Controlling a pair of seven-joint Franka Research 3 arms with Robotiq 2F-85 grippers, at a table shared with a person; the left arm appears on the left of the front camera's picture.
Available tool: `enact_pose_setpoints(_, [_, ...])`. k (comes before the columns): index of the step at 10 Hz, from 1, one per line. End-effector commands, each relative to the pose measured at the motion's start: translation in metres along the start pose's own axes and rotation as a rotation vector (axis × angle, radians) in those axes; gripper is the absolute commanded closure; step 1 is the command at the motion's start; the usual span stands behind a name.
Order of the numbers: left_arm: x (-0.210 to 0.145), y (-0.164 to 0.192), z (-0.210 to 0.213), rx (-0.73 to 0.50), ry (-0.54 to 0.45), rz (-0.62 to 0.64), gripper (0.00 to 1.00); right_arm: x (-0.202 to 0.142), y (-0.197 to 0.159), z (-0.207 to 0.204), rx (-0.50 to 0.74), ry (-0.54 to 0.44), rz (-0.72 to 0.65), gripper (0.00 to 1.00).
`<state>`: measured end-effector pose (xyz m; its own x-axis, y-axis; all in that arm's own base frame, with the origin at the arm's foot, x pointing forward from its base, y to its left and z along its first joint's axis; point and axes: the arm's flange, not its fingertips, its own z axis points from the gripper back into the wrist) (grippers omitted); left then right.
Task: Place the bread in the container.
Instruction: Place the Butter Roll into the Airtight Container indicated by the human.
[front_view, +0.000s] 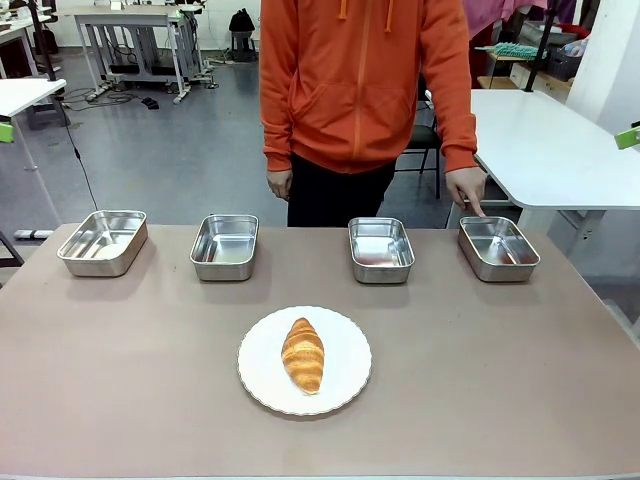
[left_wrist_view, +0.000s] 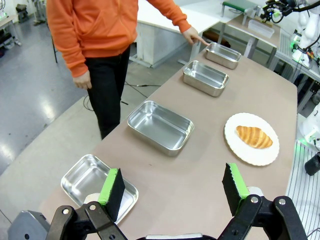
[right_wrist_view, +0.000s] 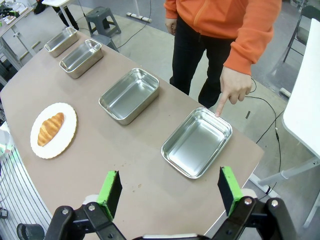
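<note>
— Where's the bread?
— The bread (front_view: 303, 354) lies on the white plate (front_view: 345, 385), near the middle of the counter (front_view: 500, 380).
— And the container?
— The container (front_view: 498, 248) is the rightmost of four steel trays in the far row. The person's hand (front_view: 466, 188) points at its far rim.
— Fingers?
— Left fingers (left_wrist_view: 111, 189) are spread wide and empty; right fingers (right_wrist_view: 111, 192) likewise.

A grey, shiny floor (front_view: 170, 150) takes the upper left of the frame, and a workbench (front_view: 135, 35) with metal legs stands at the top edge. At the right is a white table (front_view: 545, 140), with a black chair (front_view: 425, 145) beside it.
</note>
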<state>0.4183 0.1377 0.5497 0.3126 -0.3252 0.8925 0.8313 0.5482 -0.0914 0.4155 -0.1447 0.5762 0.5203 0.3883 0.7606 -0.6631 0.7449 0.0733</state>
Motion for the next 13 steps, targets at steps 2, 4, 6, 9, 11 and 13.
enact_pose_setpoints(2, [0.0,-0.001,0.0,-0.004,-0.004,-0.009,0.0,0.001,0.0,-0.001,0.009,-0.023,0.002,0.0])
enact_pose_setpoints(4, [0.0,-0.001,0.0,-0.004,-0.004,-0.009,0.0,0.001,0.0,-0.001,0.009,-0.023,0.002,0.0])
enact_pose_setpoints(6, [0.0,-0.001,0.0,-0.004,-0.004,-0.009,0.0,0.015,0.014,-0.009,-0.048,0.021,-0.075,0.0])
enact_pose_setpoints(9, [0.0,-0.001,0.0,-0.004,-0.004,-0.009,0.0,0.06,0.072,-0.06,-0.179,0.188,-0.17,0.0])
enact_pose_setpoints(11, [0.0,-0.001,0.0,-0.004,-0.004,-0.009,0.0,0.082,0.123,-0.1,-0.216,0.252,-0.249,0.0])
enact_pose_setpoints(13, [0.0,-0.001,0.0,-0.004,-0.004,-0.009,0.0,0.091,0.19,-0.154,-0.199,0.351,-0.373,0.0])
